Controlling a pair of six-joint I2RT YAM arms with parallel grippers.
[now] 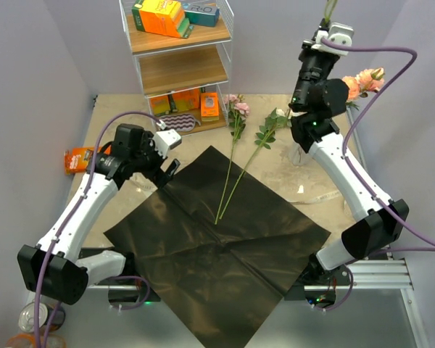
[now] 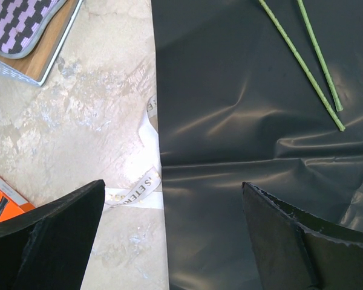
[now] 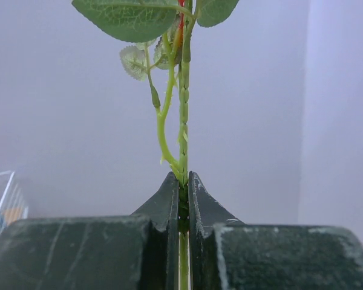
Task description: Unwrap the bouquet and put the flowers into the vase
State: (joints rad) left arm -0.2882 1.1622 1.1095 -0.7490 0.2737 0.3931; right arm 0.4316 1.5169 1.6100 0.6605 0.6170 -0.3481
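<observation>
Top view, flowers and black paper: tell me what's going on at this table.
The wrapping is already off: the black paper lies spread flat on the table, with two roses lying across its far part. The right gripper is shut on a flower stem, held upright high above the table's far right. The left gripper is open over the paper's left edge, beside the pale ribbon, holding nothing.

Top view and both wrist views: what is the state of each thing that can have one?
Black paper: unfolded, lying flat.
Ribbon: untied, lying at the paper's edge.
Two flowers: lying loose, stems on the paper.
Left end effector: open, holding nothing.
Right end effector: shut on a flower stem, raised.
</observation>
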